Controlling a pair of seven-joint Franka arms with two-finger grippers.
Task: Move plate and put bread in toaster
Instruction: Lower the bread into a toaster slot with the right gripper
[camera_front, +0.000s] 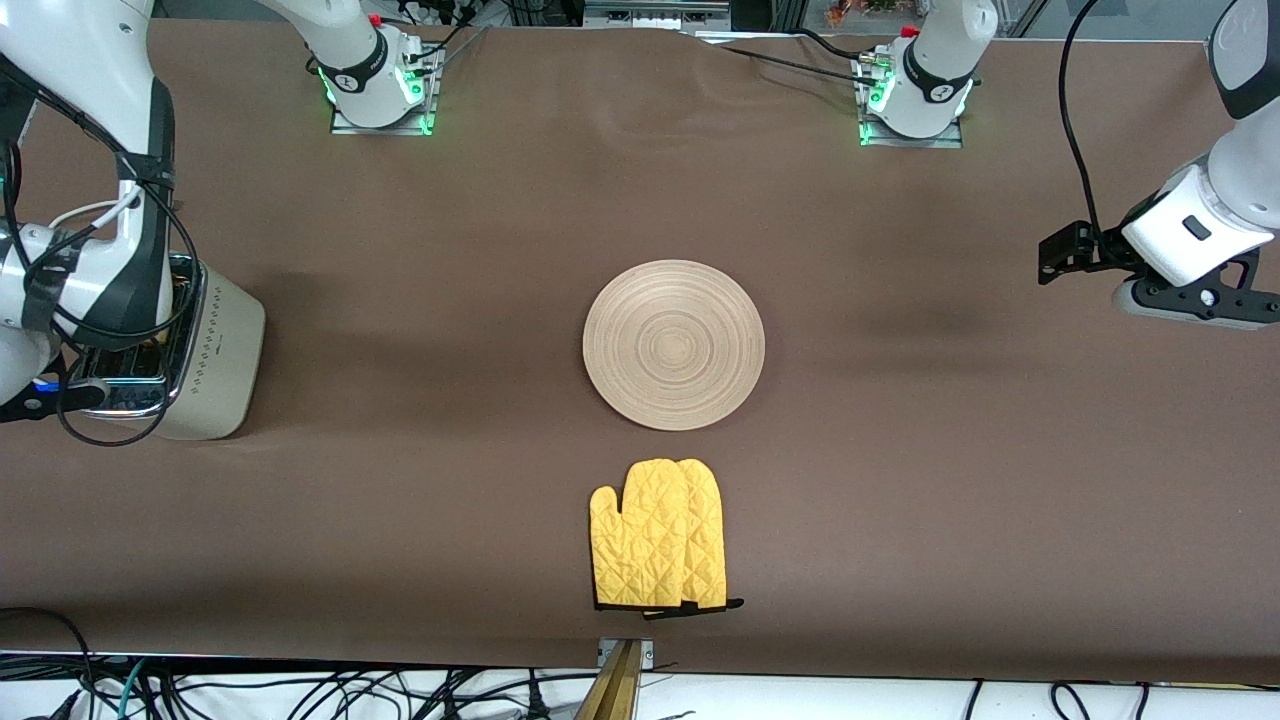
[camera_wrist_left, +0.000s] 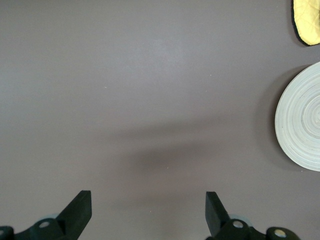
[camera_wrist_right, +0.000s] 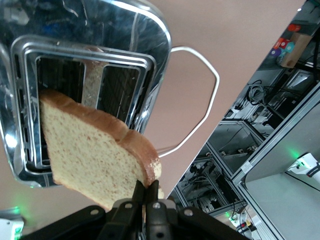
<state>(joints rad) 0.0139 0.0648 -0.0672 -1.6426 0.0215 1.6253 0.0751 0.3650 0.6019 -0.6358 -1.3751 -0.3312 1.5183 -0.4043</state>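
The right gripper (camera_wrist_right: 148, 192) hangs over the toaster (camera_front: 215, 350), fingers pinched on the bread (camera_wrist_right: 95, 152) tilted above a slot, while the left gripper (camera_wrist_left: 148, 210) waits with fingers spread above bare table, the plate (camera_front: 673, 344) mid-table.

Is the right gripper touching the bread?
Touching. In the right wrist view the right gripper has its jaws shut on the crust of the bread, over the toaster.
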